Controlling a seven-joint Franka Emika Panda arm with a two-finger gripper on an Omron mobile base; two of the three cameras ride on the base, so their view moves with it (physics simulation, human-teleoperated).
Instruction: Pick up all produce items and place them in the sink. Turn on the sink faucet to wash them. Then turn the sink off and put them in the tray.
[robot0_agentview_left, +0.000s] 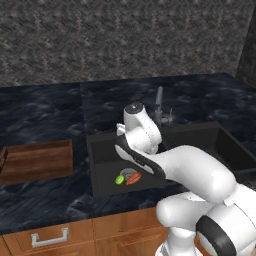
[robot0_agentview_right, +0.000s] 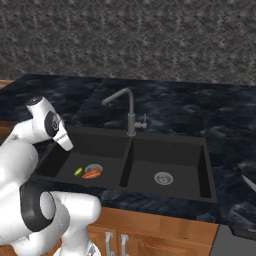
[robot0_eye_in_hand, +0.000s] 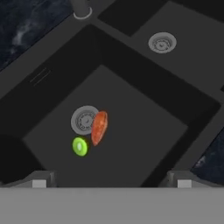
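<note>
A: Where is the produce?

B: Both pieces lie on the floor of the left basin of the black sink (robot0_agentview_right: 206, 165). The orange-red piece (robot0_eye_in_hand: 99, 127) rests partly over the round silver drain (robot0_eye_in_hand: 84, 119), and the small green lime (robot0_eye_in_hand: 79, 146) sits just beside that piece's end, on the side toward the front wall of the basin.

A: And the fingers?

B: They stand wide apart with nothing between them. In the hand view the two tips (robot0_eye_in_hand: 39, 179) rise at the bottom corners, and the gripper (robot0_eye_in_hand: 111, 180) looks down into that basin from above, clear of both pieces.

A: What about the faucet?

B: The grey faucet (robot0_agentview_right: 129, 111) stands on the rim behind the divider between the basins, its spout angled out over the left basin, with a small lever at its side. I cannot tell whether water is running.

A: The tray?

B: The brown wooden tray (robot0_agentview_left: 36, 161) sits on the dark counter (robot0_agentview_left: 45, 117) to the left of the sink, well apart from the produce.
</note>
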